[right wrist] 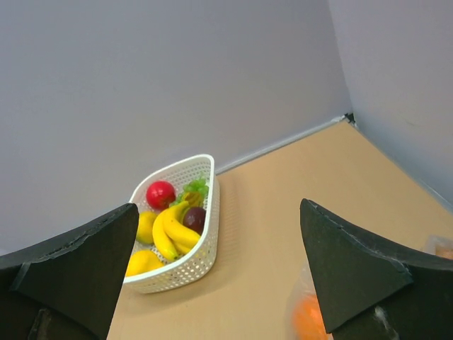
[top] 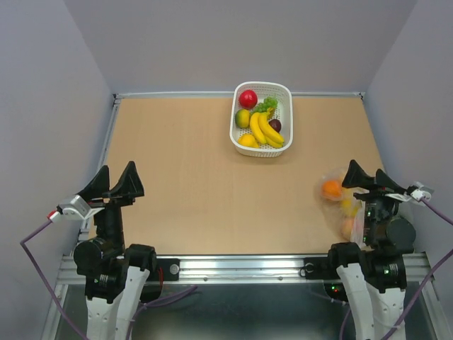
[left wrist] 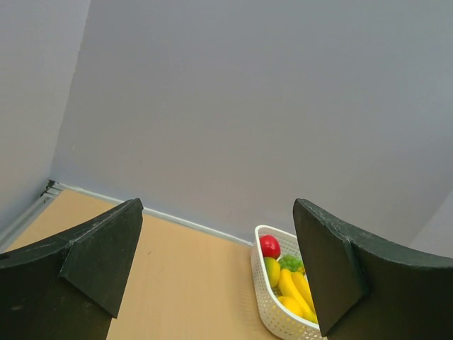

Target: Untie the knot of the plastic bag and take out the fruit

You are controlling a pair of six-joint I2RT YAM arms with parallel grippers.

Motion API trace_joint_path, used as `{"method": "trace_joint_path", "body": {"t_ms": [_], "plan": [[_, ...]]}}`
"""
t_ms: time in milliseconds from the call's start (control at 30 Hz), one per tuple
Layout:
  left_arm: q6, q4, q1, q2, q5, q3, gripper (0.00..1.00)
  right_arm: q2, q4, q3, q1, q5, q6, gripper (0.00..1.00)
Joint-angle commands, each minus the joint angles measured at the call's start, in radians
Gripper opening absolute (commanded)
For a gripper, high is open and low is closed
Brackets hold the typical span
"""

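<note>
Right gripper [top: 368, 177] is hanging with jaws spread wide, gripping nothing. Left gripper [top: 117, 180] is likewise standing apart and empty. The plastic bag [top: 340, 212] is lying on the worktop [top: 212, 184] directly below the right gripper and just to its left. Its length is running near-to-far along the right edge, with the fruit [top: 331, 189] showing inside. The right arm is sitting far nearer; the left is well apart. The knot cannot be made out, so it probably needs locating first.

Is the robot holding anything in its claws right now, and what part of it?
Nothing is held. The left gripper and the right gripper are both open and empty. The plastic bag lies by the right one, ungrasped.
</note>
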Motion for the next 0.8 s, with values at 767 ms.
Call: {"method": "trace_joint_path", "body": {"t_ms": [767], "plan": [[-0.023, -0.180, -0.087, 0.172, 0.070, 0.085, 0.99, 0.943, -0.422, 0.188, 0.008, 0.599, 0.557, 1.00]]}}
